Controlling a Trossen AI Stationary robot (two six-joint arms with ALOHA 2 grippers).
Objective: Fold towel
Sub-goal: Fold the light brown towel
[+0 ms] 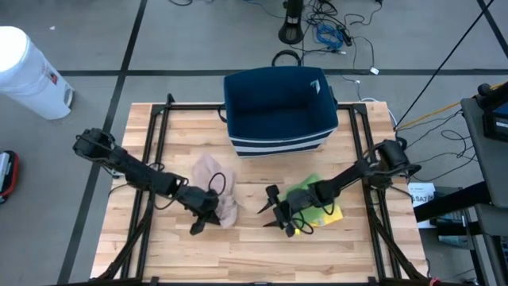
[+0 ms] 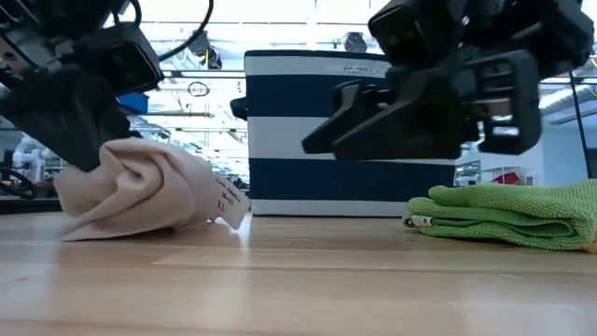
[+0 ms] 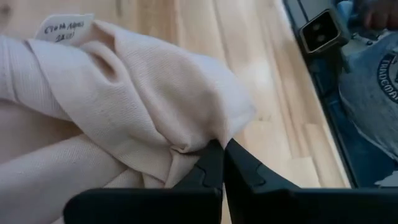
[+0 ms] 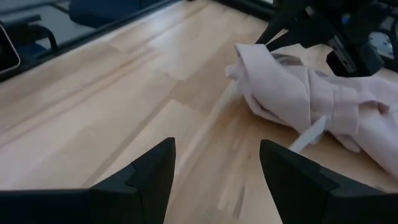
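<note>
The beige towel (image 1: 216, 189) lies bunched on the table (image 1: 238, 254), left of centre and in front of the blue basket (image 1: 278, 111). The left gripper (image 1: 200, 222) is clenched on a fold at the towel's near edge. The right gripper (image 1: 274, 214) hovers with fingers spread between the towel and a green cloth (image 1: 317, 202), holding nothing

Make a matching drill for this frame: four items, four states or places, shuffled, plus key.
Items:
1. left gripper
2. right gripper
3. green towel
4. blue striped basket

States:
A. folded flat, under the right arm
B. jaws open, over bare wood
C. at the table's far edge
D. jaws shut on the beige towel

Pairs: 1-D, 2-B, 3-A, 4-C
</note>
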